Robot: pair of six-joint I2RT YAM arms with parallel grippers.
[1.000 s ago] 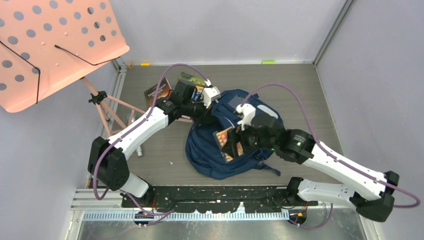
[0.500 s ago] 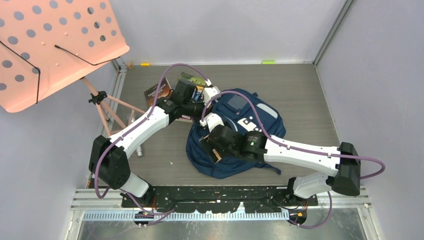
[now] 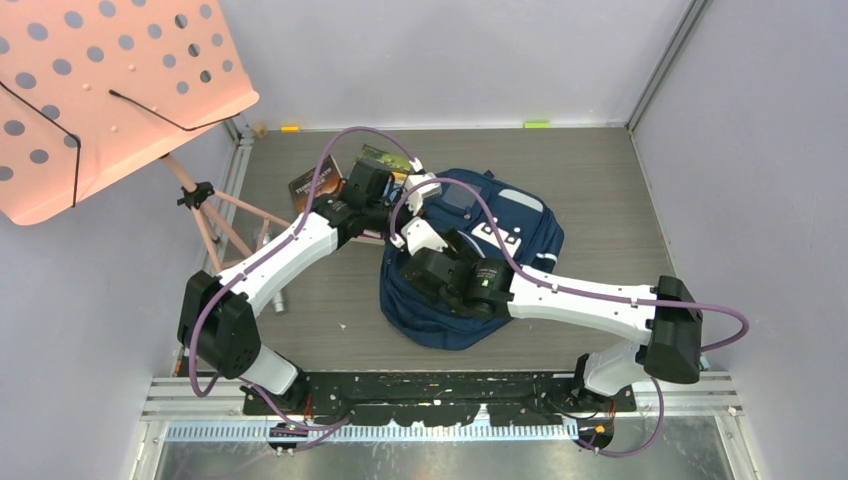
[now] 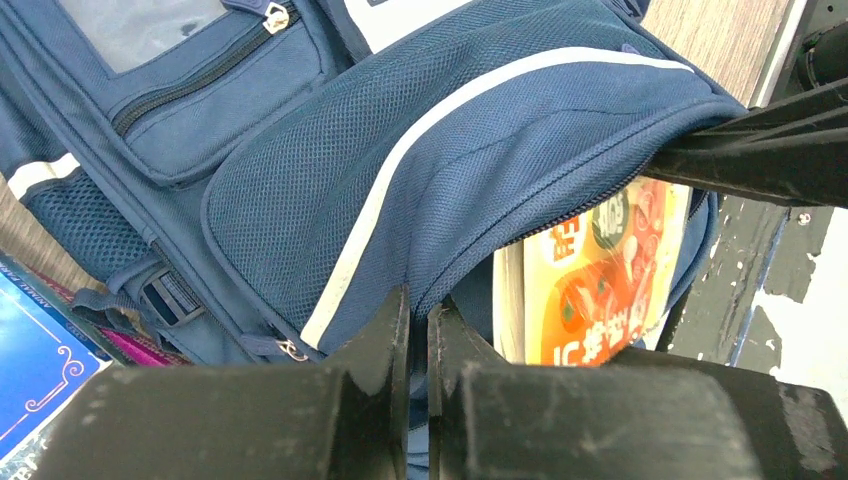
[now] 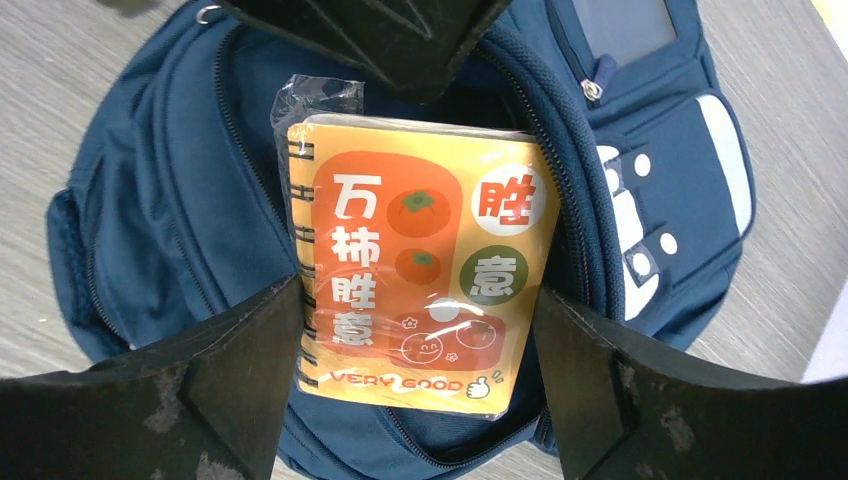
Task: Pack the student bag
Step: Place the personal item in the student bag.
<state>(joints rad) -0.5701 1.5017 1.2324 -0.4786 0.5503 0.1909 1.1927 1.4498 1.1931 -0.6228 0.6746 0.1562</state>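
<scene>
1. A grey counter (image 3: 600, 190) is seen from above, with pale walls around it
2. A pink music stand (image 3: 110, 90) full of round holes is seen at the far left corner, and its thin legs are set near the left edge of the counter
3. The student bag (image 3: 440, 325) is laid flat in the middle of the counter; it is dark blue with white stripes and white patches, and its big zip is open
4. Two white and black arms are stretched over the bag: the left arm (image 3: 290, 250) is reached to its far left side, and the right arm (image 3: 580, 295) is laid across it from the right
5. Several books (image 3: 312, 185) are seen on the counter just beside the bag, partly hidden by the left arm
6. An orange notebook (image 5: 420, 270) with a wire spine, wrapped in clear plastic, is seen half inside the open mouth of the bag
7. The right tool (image 5: 415, 300) is spread wide, and the notebook is gripped by its sides between the two fingers
8. The left tool (image 4: 418, 305) is pinched tight on the edge of the bag's flap, which is held up above the notebook
</scene>
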